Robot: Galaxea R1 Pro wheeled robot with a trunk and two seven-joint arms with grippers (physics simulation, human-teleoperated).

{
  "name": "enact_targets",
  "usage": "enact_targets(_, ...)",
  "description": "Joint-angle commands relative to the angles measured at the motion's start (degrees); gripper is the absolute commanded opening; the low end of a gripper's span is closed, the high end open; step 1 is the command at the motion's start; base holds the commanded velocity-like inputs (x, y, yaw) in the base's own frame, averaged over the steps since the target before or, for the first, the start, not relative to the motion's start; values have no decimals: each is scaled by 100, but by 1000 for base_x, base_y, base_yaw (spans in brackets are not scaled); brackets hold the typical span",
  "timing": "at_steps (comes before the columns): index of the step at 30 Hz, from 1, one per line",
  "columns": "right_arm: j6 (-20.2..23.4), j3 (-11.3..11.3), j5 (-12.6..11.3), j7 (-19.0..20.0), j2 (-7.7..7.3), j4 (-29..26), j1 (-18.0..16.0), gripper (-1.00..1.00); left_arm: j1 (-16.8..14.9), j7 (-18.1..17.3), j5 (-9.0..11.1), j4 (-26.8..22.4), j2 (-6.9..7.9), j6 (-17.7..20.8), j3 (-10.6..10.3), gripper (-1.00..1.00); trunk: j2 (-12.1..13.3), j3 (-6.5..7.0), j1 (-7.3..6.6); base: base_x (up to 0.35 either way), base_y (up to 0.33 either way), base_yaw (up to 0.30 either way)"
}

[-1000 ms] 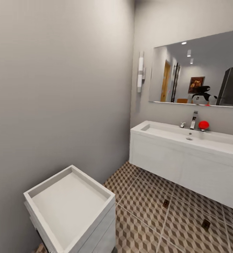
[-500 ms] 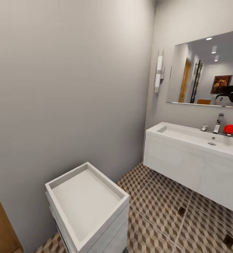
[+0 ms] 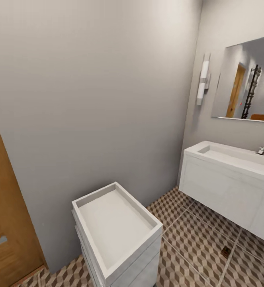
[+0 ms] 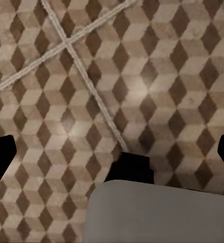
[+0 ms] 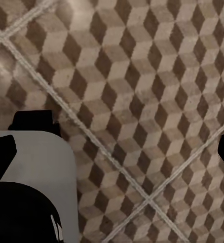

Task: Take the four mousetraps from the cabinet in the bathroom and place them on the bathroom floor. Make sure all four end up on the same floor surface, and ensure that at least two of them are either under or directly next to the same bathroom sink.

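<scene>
Fingers spread over bathroom floor; head view adds bathroom sink.

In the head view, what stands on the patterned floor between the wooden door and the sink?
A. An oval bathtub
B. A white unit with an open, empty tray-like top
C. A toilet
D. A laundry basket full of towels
B: a white unit with a raised rim and bare recessed top stands on the bathroom floor, left of the bathroom sink.

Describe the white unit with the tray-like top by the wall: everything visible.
The white unit is a boxy, matte white piece with a recessed top framed by a raised rim, nothing in it. Horizontal grooves like drawer fronts line its sides. It stands upright on the cube-patterned floor, near the grey wall, between the wooden door and the sink.
</scene>
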Motion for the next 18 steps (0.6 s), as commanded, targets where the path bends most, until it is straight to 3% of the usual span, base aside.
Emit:
enact_targets(1, -27, 20, 14, -18, -1, 18, -7, 100, -5, 22, -61, 7, -3, -18, 49, 100, -3, -6, -1, 0, 0, 283)
enact_targets(18, -14, 22, 11, 0, 17, 18, -7, 100, -5, 22, -70, 7, 4, -18, 45, 100, -3, -6, -1, 0, 0, 268)
